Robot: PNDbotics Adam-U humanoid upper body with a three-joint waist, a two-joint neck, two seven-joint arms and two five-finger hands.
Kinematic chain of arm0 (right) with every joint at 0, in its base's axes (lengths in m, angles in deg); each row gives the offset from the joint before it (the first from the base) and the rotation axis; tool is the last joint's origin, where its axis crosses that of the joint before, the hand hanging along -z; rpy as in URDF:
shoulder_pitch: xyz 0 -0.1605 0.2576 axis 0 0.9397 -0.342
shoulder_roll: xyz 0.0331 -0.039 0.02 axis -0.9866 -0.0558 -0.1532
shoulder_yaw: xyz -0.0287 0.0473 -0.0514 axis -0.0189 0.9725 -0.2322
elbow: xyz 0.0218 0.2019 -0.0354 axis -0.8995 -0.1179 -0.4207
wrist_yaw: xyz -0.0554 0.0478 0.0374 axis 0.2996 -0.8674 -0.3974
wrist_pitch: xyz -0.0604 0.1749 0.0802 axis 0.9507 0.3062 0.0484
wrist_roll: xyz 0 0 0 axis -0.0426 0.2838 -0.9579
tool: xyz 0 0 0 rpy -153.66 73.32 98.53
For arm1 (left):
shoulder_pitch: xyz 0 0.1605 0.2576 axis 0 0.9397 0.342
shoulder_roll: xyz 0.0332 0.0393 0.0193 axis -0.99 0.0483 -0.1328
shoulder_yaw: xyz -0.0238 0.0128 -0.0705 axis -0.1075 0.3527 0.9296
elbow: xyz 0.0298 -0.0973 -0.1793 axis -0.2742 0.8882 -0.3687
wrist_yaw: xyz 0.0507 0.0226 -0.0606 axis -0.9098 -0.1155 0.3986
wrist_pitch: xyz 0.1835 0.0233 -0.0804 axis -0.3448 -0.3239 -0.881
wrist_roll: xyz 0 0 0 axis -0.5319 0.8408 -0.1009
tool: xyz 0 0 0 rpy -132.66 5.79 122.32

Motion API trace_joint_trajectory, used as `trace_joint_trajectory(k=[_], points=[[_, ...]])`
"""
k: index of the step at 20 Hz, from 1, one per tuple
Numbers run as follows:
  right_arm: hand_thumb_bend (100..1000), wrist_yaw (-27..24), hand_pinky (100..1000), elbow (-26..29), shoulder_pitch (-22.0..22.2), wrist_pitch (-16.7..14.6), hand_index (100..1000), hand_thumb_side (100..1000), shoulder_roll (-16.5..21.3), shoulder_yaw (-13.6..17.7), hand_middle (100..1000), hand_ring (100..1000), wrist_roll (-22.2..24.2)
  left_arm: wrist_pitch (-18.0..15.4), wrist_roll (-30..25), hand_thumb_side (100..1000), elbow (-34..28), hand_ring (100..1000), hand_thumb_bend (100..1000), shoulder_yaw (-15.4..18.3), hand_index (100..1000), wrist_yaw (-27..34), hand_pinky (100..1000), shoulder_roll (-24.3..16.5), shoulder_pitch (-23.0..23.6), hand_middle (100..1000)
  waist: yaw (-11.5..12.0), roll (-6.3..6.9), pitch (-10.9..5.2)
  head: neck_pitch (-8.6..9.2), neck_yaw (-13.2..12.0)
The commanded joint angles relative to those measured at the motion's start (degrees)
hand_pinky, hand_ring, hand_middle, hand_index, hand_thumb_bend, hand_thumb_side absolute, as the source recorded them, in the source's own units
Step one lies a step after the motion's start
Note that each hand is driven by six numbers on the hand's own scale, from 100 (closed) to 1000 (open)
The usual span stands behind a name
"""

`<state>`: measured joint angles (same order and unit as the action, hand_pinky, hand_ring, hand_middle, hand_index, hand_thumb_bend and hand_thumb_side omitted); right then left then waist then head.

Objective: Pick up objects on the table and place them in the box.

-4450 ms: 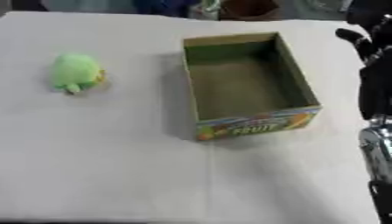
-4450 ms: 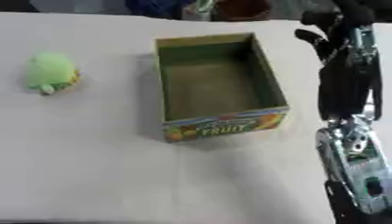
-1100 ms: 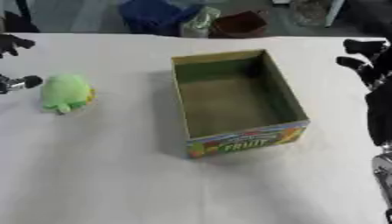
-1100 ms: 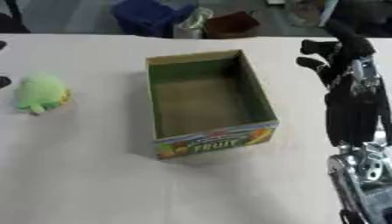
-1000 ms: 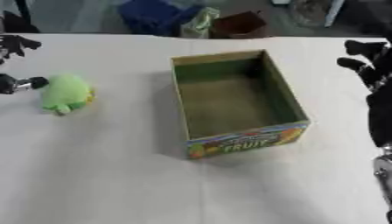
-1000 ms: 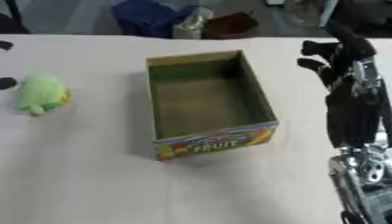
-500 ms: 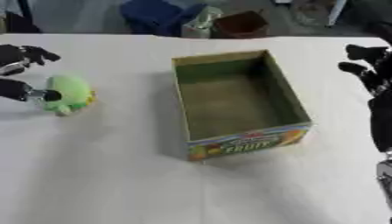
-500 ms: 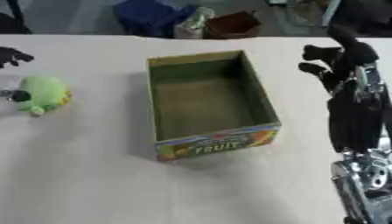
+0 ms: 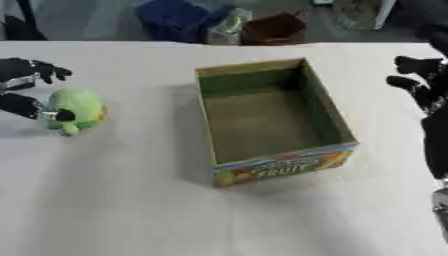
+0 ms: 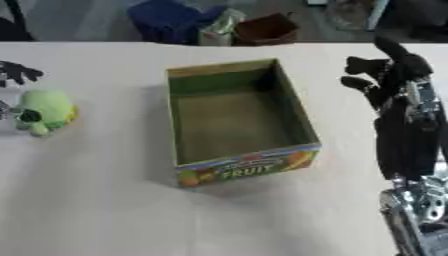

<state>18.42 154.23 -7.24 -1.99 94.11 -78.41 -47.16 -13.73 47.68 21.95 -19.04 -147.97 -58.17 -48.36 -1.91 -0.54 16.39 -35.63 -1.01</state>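
Near the table's middle I see the cardboard fruit box holding nothing, while at the left edge my left hand spreads its fingers around the green plush toy, thumb tip touching it, and my right hand hangs relaxed beside the box.

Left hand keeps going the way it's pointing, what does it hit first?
The green plush toy. The left hand reaches in from the left edge, its fingers bracketing the toy; contact is unclear. The box lies farther right.
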Motion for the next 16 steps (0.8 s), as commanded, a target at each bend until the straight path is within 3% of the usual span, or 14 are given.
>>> trace_joint_trajectory(k=[1, 8, 16], points=[[100, -0.16, 745, 1.16, -0.7, -0.04, 910, 997, 0.57, 0.08, 597, 826, 0.2, 0.66, -0.13, 913, -0.11, 783, 780, -0.02, 971, -2.22, 659, -0.84, -1.17, 806, 0.0, 0.01, -0.78, 0.74, -0.31], [100, -0.13, 745, 1.16, -0.76, 0.01, 911, 996, 0.44, 0.01, 595, 826, 0.35, 1.34, -0.91, 902, 0.89, 784, 784, -0.44, 971, -6.52, 652, -0.07, -1.19, 814, 0.0, -0.06, -0.46, 0.94, -0.53], [100, -0.05, 746, 1.16, -0.5, 0.29, 913, 992, 0.24, 0.04, 595, 828, 0.39, 0.16, 2.2, 903, 0.43, 729, 603, -0.62, 861, -6.74, 610, 0.68, -1.16, 713, -0.06, -0.02, -0.4, 0.94, -0.59]])
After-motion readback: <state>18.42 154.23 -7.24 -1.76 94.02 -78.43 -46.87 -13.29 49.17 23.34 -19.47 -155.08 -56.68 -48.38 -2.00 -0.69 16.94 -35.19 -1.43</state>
